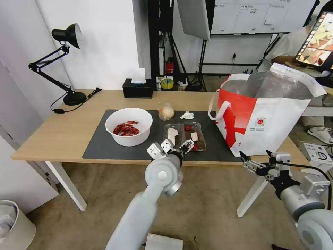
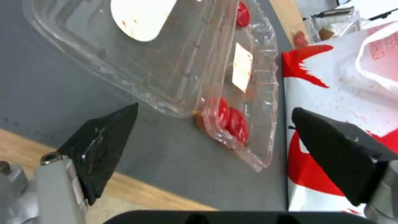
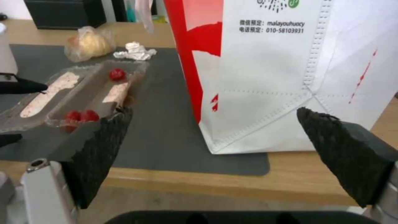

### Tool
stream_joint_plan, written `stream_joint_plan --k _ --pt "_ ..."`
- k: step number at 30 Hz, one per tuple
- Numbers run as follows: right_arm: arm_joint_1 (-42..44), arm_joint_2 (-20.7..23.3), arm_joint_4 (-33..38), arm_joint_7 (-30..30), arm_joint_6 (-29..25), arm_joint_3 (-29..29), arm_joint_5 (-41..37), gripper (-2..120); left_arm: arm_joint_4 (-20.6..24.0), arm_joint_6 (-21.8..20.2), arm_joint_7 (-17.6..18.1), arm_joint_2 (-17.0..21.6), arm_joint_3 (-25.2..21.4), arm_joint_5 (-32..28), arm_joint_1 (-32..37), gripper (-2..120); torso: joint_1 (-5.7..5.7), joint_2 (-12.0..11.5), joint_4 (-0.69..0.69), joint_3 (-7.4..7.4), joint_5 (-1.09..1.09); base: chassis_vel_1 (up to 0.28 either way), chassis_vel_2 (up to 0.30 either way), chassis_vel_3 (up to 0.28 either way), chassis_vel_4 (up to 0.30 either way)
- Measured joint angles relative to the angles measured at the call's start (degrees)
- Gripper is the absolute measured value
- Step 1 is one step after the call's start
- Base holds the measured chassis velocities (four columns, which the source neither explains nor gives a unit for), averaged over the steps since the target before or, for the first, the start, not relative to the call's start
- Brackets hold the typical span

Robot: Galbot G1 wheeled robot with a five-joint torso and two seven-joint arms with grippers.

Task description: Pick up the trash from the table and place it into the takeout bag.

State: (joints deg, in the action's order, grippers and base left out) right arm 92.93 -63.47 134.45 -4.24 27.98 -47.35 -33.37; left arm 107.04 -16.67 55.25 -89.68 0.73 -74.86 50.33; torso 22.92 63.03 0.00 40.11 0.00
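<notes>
Trash waits on the worktop: bowl, then clear tray, takeout bag rightmost. Left pincer hovers released over the tray's near edge, apparently approaching; next it must descend and clench. Right pincer idles released in front of the bag.

A black desk lamp with a jointed arm stands at the far left corner, its cord trailing alongside. A black tissue box sits at the far edge. A pale waste bin stands on the floor, lower left. A whiteboard hangs behind.
</notes>
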Motion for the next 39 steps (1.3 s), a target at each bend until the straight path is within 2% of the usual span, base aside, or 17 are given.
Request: stream_joint_plan --k 6,11,13,24,39 --pt "0.6 -0.4 0.4 0.1 -0.1 0.0 0.2 100 -0.7 0.5 0.0 -0.3 -0.3 1.0 -0.2 100 0.0 0.0 0.0 0.0 0.0 0.0 0.0 0.0 0.0" --pt "1.1 -1.1 0.5 0.3 -0.3 0.5 1.2 100 -1.7 2.5 -0.2 -1.1 -0.5 2.8 -0.7 100 0.0 0.0 0.0 0.0 0.0 0.0 0.0 0.0 0.0" --pt "1.3 -1.4 0.6 0.5 -0.5 0.7 1.5 100 -2.2 5.8 -1.1 -1.5 -0.4 4.1 -1.0 100 0.0 0.0 0.0 0.0 0.0 0.0 0.0 0.0 0.0" --pt "1.5 -1.8 0.3 1.0 -1.6 1.1 2.0 100 -1.1 11.2 -5.9 -1.6 -0.5 7.1 0.3 100 0.0 0.0 0.0 0.0 0.0 0.0 0.0 0.0 0.0" --pt "1.5 -0.7 2.2 1.0 -1.8 0.6 -0.6 100 -0.2 13.3 -9.9 -1.6 0.3 9.0 -2.0 100 0.0 0.0 0.0 0.0 0.0 0.0 0.0 0.0 0.0"
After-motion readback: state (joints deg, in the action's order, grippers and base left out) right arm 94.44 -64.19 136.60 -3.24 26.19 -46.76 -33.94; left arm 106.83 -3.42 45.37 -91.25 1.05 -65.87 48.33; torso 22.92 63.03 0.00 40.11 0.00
